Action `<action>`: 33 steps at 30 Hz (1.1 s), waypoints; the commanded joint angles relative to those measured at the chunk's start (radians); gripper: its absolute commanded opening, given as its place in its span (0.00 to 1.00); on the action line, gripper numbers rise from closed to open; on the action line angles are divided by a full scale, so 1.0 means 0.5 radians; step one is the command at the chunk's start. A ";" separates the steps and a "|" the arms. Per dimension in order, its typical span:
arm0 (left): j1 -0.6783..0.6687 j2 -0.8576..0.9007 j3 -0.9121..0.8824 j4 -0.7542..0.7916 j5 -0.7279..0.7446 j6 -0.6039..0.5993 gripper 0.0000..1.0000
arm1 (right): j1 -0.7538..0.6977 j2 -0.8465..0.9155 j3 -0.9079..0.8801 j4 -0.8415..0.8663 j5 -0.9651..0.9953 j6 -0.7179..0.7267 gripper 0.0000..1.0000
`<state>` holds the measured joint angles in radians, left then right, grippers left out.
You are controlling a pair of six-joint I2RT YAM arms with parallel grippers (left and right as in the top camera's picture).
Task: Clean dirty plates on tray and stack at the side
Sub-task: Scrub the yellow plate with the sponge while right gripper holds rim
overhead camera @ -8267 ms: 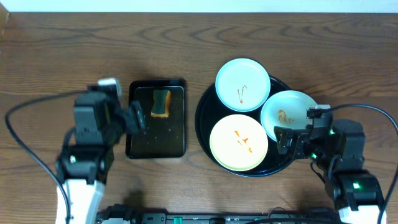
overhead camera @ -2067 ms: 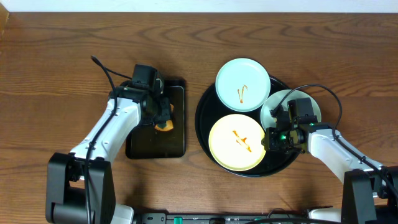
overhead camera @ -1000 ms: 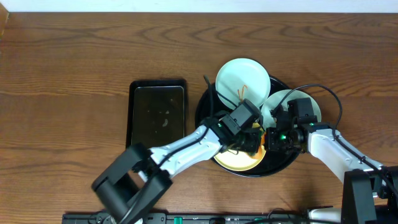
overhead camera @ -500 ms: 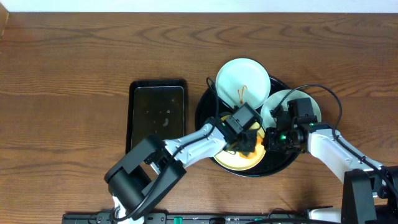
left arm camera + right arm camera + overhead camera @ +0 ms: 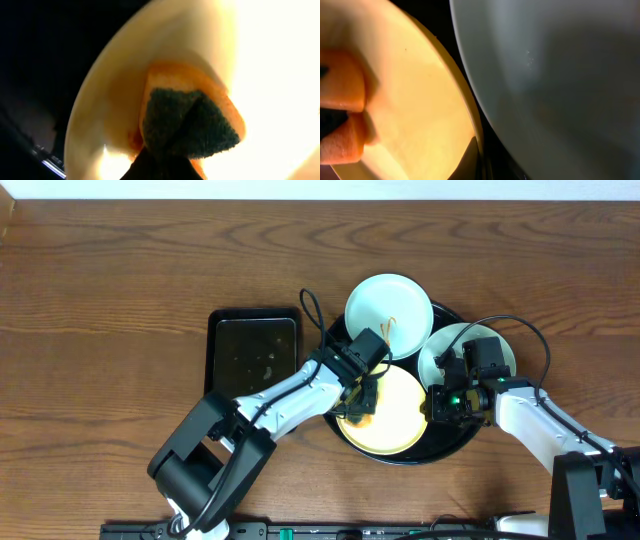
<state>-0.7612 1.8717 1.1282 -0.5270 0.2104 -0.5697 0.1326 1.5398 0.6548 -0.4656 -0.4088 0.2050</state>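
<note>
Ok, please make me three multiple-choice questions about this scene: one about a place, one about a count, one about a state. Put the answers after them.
1. In the overhead view, on which part of the yellow plate is the sponge?
A. picture-left side
B. centre
C. picture-right side

2. How many plates lie on the round tray?
A. two
B. four
C. three

3. The upper mint-green plate is:
A. wiped clean
B. marked with orange sauce
C. upside down

Answers: 1 A, the sponge sits near that rim; 2 C, one yellow and two mint-green; 3 B, an orange streak shows on it.
</note>
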 commanded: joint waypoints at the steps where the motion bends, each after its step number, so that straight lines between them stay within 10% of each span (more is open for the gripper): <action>1: 0.007 0.034 -0.037 -0.003 -0.112 0.208 0.08 | 0.026 0.034 0.007 0.001 -0.030 0.008 0.01; 9: 0.068 0.033 -0.037 0.369 -0.568 0.248 0.11 | 0.026 0.034 0.006 -0.021 -0.030 0.008 0.01; 14: 0.067 0.015 -0.037 0.369 -0.148 0.375 0.07 | 0.026 0.034 0.007 -0.020 -0.030 0.008 0.01; 33: 0.562 -0.712 -0.039 -0.195 -0.378 0.449 0.08 | 0.027 -0.076 0.014 0.156 -0.014 -0.137 0.01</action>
<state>-0.5373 1.5116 1.1057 -0.6018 0.0486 -0.3603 0.1329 1.5414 0.6552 -0.3962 -0.4114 0.1856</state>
